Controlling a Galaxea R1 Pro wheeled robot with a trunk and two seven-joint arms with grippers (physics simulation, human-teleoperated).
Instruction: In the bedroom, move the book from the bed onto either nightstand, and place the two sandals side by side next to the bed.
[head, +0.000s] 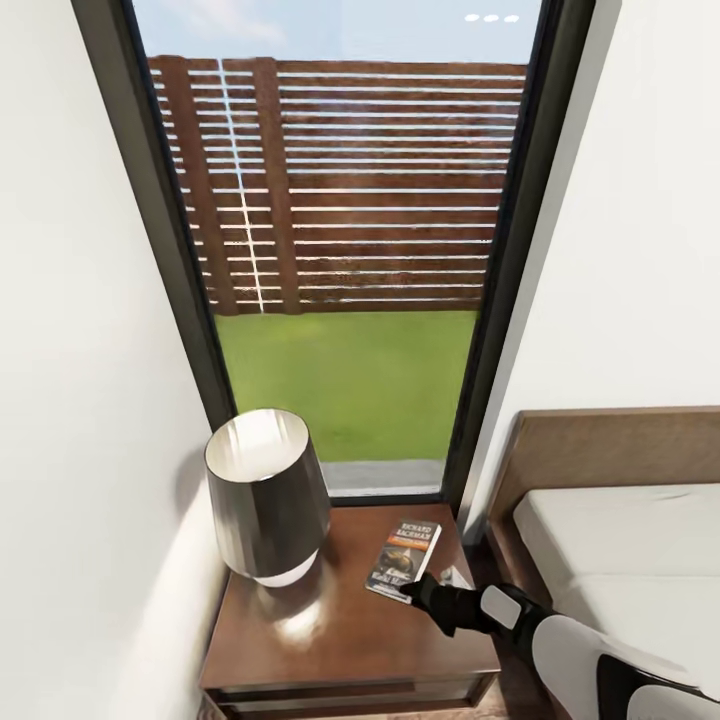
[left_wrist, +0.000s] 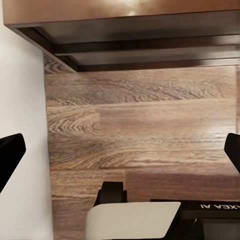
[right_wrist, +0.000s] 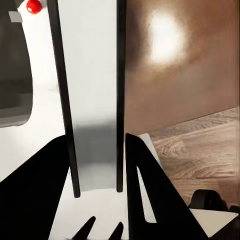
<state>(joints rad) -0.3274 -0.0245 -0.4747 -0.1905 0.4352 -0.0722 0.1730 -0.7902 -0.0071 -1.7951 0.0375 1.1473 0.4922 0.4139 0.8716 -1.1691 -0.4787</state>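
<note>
The nightstand (head: 330, 640), dark glossy wood, stands in the corner between the left wall and the bed (head: 620, 540), below the window. On its top stands a lamp (head: 267, 495) at the left, and my right gripper holds the book (head: 404, 560) above the right part.

The book (head: 404, 560), a thin paperback with a dark pictured cover and orange and white lettering, is held in my right gripper above the glossy dark brown nightstand (head: 330, 640), toward its 2 o'clock corner. The bed (head: 620, 520), pale grey mattress in a brown frame and headboard, stands at the nightstand's 3 o'clock.
</note>
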